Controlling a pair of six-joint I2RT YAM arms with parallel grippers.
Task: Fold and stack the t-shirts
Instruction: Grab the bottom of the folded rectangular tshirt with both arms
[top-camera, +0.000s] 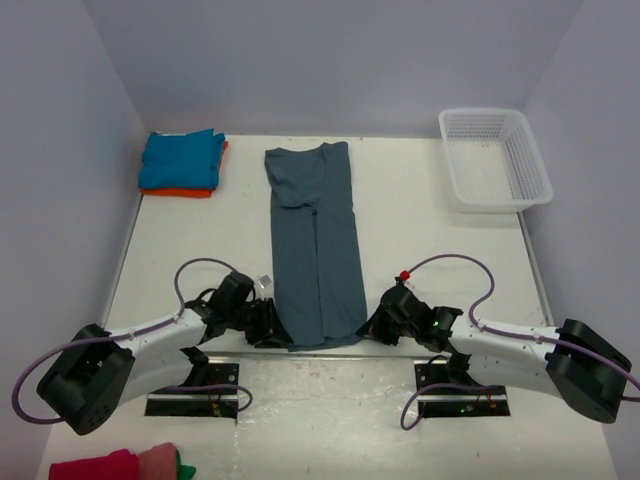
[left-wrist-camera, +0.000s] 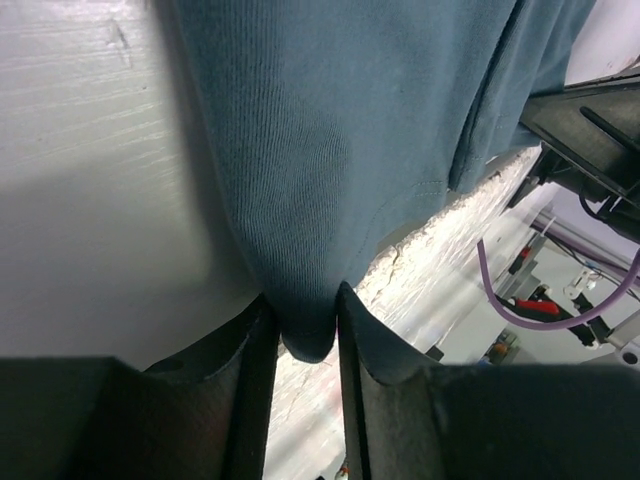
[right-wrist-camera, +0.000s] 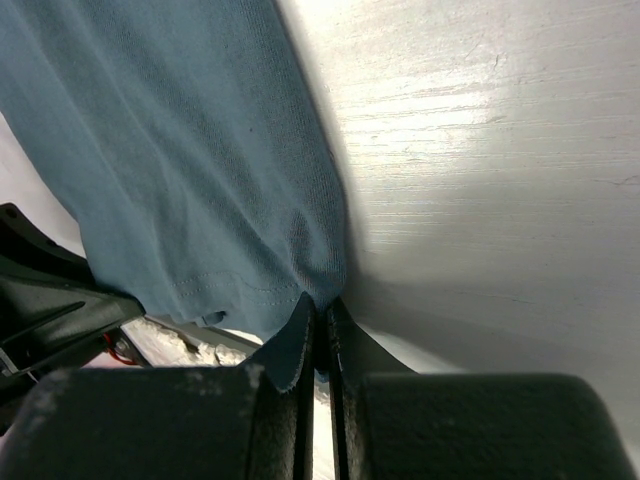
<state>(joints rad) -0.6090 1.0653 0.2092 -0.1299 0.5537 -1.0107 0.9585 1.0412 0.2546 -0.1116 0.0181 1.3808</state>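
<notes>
Slate-blue pair of trousers (top-camera: 315, 245) lies between the turquoise-and-orange stack (top-camera: 181, 162) and the white basket (top-camera: 497, 160).

Setting: robotics lab test cell. Evidence: white tabletop (top-camera: 430, 250) boxed by plain pale walls (top-camera: 330, 60) on three sides; cabled left arm (top-camera: 140, 345) and right arm (top-camera: 520, 345) bolted at its near edge.

White table (top-camera: 430, 230) w/ pale lilac walls (top-camera: 330, 60) on three sides; soft glare on its surface, rt wrist view
</notes>
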